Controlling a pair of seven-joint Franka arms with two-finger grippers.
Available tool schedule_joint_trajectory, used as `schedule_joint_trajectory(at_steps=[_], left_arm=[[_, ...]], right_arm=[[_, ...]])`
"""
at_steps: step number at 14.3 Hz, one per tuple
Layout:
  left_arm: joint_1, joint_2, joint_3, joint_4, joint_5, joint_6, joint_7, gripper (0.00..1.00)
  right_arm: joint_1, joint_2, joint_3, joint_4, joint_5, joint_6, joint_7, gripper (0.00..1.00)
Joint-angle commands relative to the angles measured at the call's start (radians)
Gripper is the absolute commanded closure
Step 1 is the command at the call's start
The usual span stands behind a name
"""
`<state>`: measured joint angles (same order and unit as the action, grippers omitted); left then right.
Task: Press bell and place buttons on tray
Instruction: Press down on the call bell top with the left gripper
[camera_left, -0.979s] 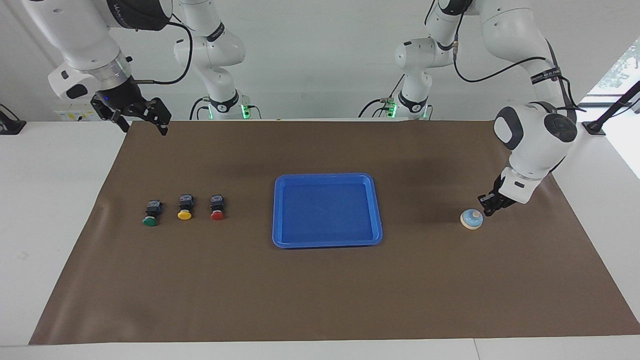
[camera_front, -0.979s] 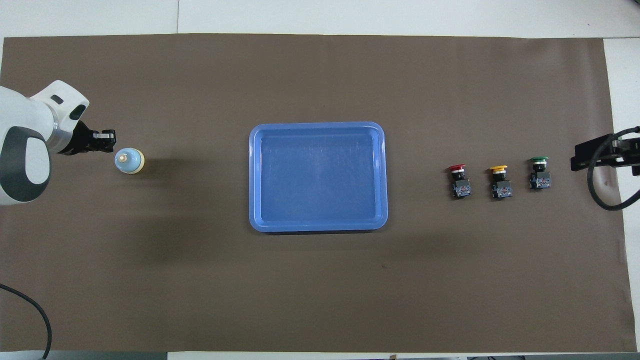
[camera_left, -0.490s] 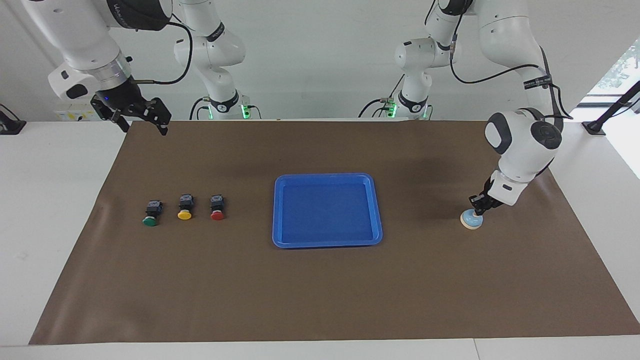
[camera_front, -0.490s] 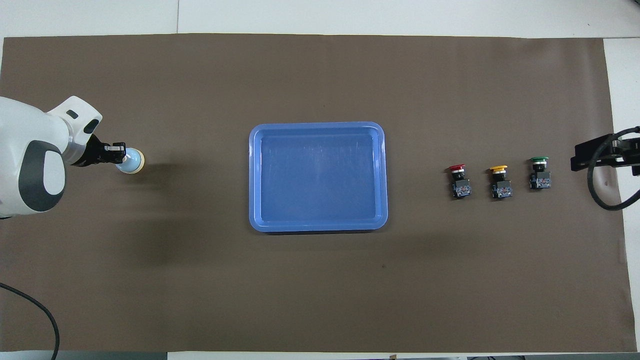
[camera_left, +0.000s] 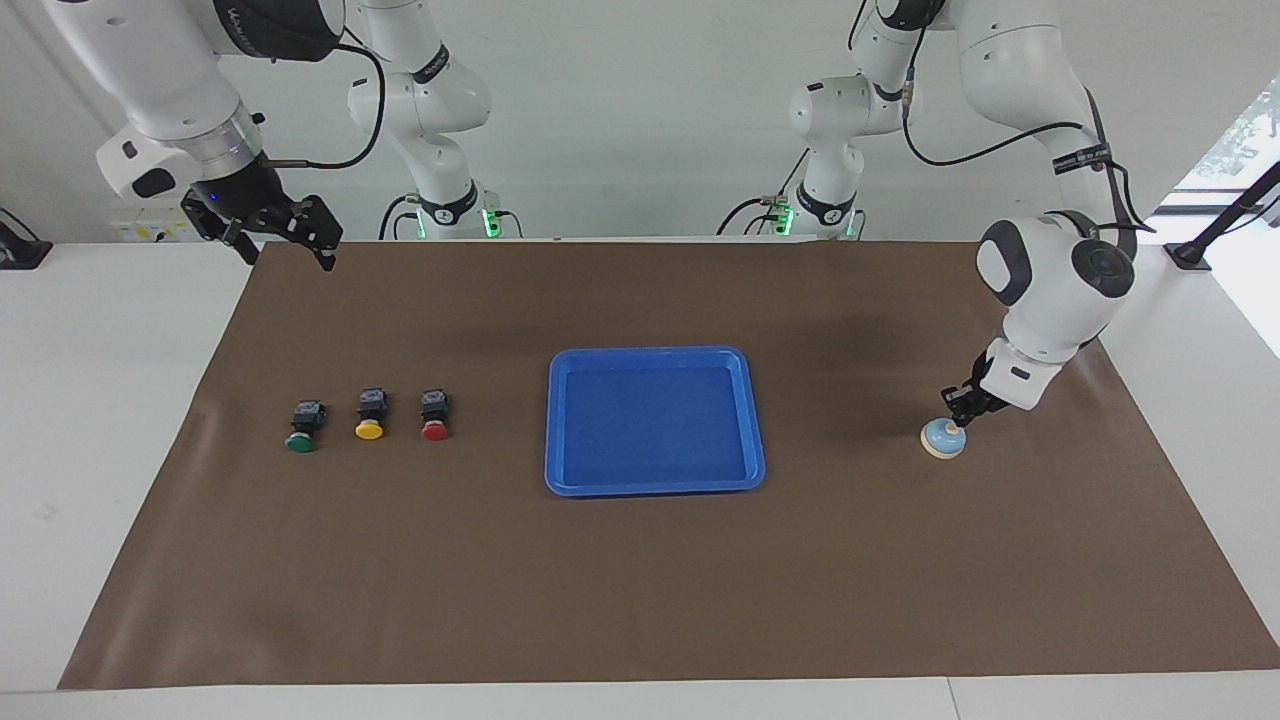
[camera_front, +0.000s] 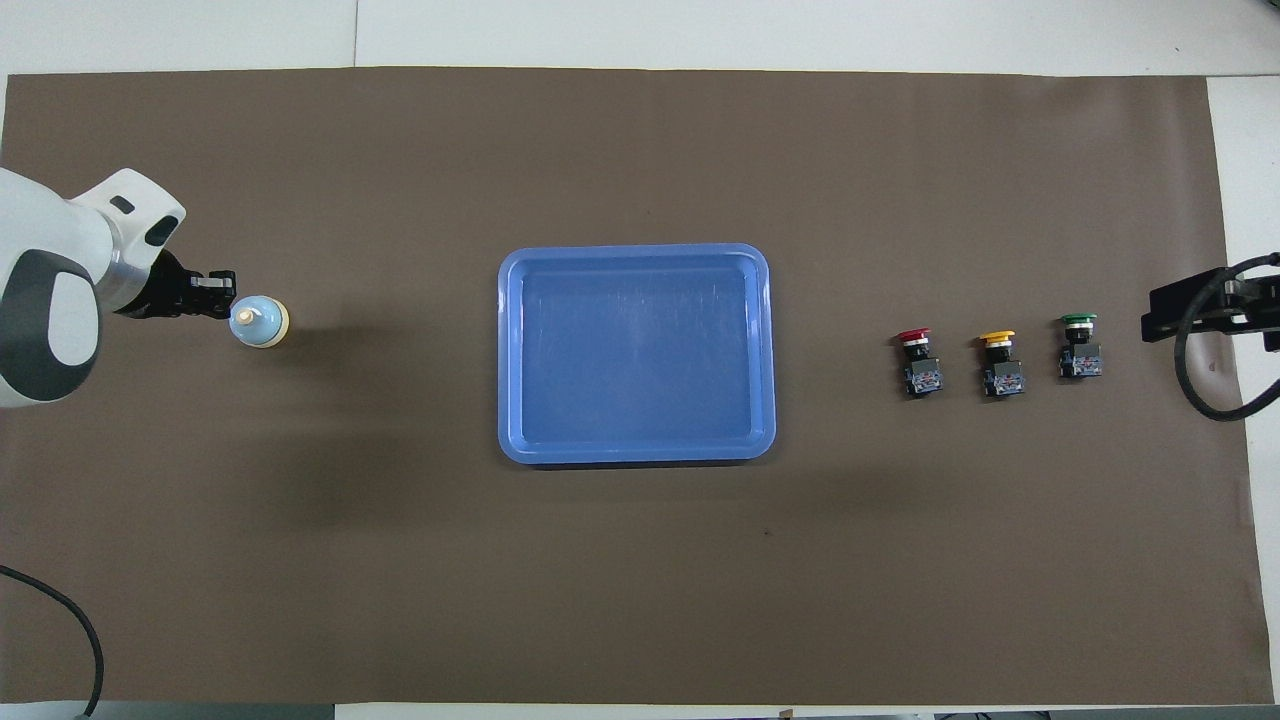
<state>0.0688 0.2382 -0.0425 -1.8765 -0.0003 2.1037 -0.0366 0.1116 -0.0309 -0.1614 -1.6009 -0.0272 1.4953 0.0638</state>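
Nearest the robots, right gripper (camera_left: 283, 232) waits raised above the mat's corner, fingers apart. Mid-table: three buttons (camera_left: 369, 414), empty tray (camera_left: 560, 420), bell (camera_left: 943, 438). Left gripper (camera_left: 957, 412), fingertips together, hangs just beside the bell's knob; pressing appears in hand. Contact is hard to judge; next, a move back from the bell.

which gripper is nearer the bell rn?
Left. The left gripper, shut, sits right at the bell, its tips by the knob. The right gripper, open, waits raised at the right arm's end of the table, near the mat's corner, apart from the bell.
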Motion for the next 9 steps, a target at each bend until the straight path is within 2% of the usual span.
schedule_joint_trajectory(at_steps=[1, 9], left_arm=[[-0.011, 0.001, 0.004, 0.016, 0.014, -0.013, 0.004, 1.0], [-0.007, -0.004, 0.004, -0.028, 0.014, 0.045, 0.007, 1.0]], right_arm=[[-0.007, -0.02, 0.006, -0.017, 0.003, -0.004, -0.009, 0.0], [-0.033, -0.018, -0.001, -0.016, 0.001, 0.013, -0.007, 0.0]])
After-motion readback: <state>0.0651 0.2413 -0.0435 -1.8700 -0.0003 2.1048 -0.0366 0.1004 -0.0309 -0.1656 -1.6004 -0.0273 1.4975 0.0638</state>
